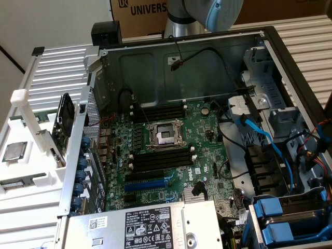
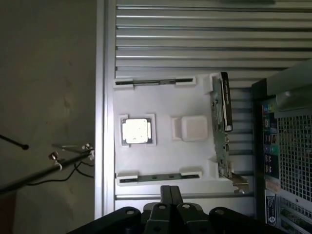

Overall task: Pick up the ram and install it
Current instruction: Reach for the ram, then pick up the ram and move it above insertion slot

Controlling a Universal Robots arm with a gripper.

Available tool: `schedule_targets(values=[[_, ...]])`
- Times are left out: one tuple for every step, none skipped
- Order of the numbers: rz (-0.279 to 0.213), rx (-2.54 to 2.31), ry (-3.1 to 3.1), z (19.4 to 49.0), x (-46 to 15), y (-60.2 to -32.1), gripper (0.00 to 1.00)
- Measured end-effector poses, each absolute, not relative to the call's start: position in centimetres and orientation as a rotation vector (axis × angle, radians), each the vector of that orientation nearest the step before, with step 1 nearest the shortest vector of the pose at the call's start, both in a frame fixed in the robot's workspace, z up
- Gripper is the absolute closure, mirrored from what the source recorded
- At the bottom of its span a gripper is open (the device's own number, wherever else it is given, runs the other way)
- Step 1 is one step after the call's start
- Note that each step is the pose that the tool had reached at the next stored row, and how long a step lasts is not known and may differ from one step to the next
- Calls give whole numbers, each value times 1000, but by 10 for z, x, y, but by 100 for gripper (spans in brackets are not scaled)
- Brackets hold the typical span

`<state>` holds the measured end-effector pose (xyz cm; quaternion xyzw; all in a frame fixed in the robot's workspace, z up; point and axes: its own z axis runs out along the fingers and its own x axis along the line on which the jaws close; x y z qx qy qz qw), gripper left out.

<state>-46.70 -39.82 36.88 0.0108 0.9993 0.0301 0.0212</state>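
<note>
Two ram sticks, thin and dark green, lie clipped along opposite edges of a white tray: one ram stick on the far edge, the other ram stick on the edge nearest my gripper. My gripper hovers high above the tray, its fingers pressed together with nothing between them. In the exterior view the tray sits at the left, outside the open computer case, with a ram stick on it. Black memory slots flank the processor socket on the motherboard.
A square silver processor chip rests in the tray beside a raised white post. An expansion card stands upright at the tray's edge by the case wall. Cables, drive bays and a power supply crowd the case.
</note>
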Motion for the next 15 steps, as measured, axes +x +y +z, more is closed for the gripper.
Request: schedule_targets(values=[[93, 33, 3098, 368, -467, -398, 89], [93, 32, 3098, 367, -466, -398, 89], [93, 30, 3098, 366, -466, -398, 89], [93, 30, 3098, 366, -466, -398, 89], [94, 29, 3098, 366, -466, -398, 89], [93, 28, 3098, 366, -466, -398, 89], [94, 27, 3098, 366, -466, -398, 89], [94, 27, 3098, 366, -466, -398, 89], [94, 27, 3098, 366, -466, -398, 89], [94, 26, 3098, 366, -466, -398, 89], [94, 26, 3098, 366, -466, -398, 89], [93, 26, 3098, 366, -466, -398, 89], [94, 25, 3098, 366, -466, -398, 89], [94, 25, 3098, 366, -466, -398, 89], [94, 24, 3098, 366, -466, -398, 89]])
